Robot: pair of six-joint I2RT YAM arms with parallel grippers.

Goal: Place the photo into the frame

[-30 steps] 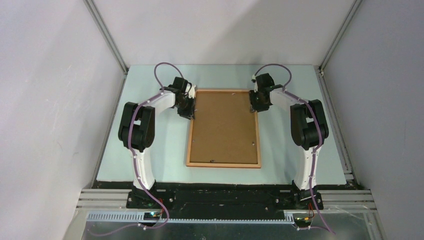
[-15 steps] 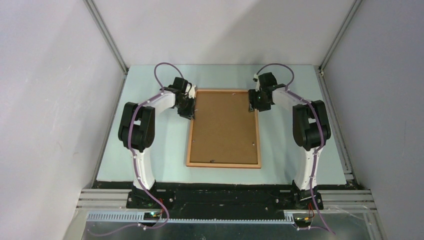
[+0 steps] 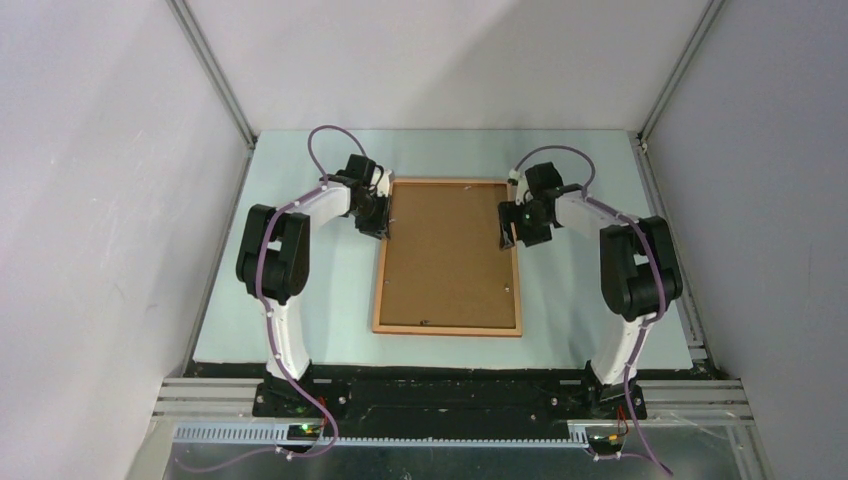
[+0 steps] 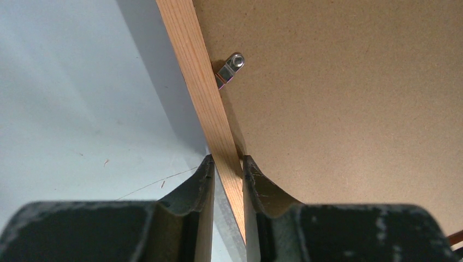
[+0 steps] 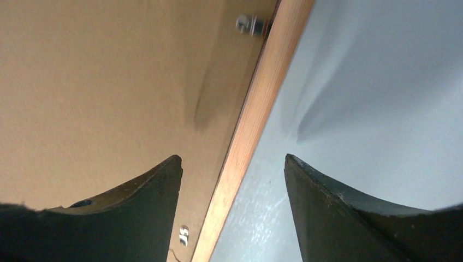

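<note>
Top view, frame: the frame (image 3: 447, 329) is lying back-up on the table (image 3: 300, 300) between the two arms.
Top view, backing board: the brown backing board (image 3: 448, 255) is filling the frame's opening.
Top view, photo: it is not showing anywhere. It is probably lying under the board inside the frame, but that cannot be confirmed.
Top view, left gripper: the left gripper (image 3: 378, 222) is sitting on the frame's left rail, near its far corner.
Top view, right gripper: the right gripper (image 3: 512, 225) is hanging over the frame's right rail, near its middle.
Left wrist, grip: the left gripper (image 4: 227, 164) is pinching the wooden rail (image 4: 194, 60), one finger on the outer side and one on the board side.
Left wrist, clip: a metal turn clip (image 4: 230, 68) is sitting on the board (image 4: 349, 109) at the rail's inner edge, just beyond the fingertips.
Right wrist, jaws: the right gripper (image 5: 232, 161) is standing spread, straddling the rail (image 5: 267, 93) without touching it.
Right wrist, clip: another clip (image 5: 250, 24) is lying just inside the rail, farther along.
Handling: the frame is looking light and stiff, with a breakable pane underneath. The thin rails are looking like the safest place to hold it, and the grip should be gentle and level.
</note>
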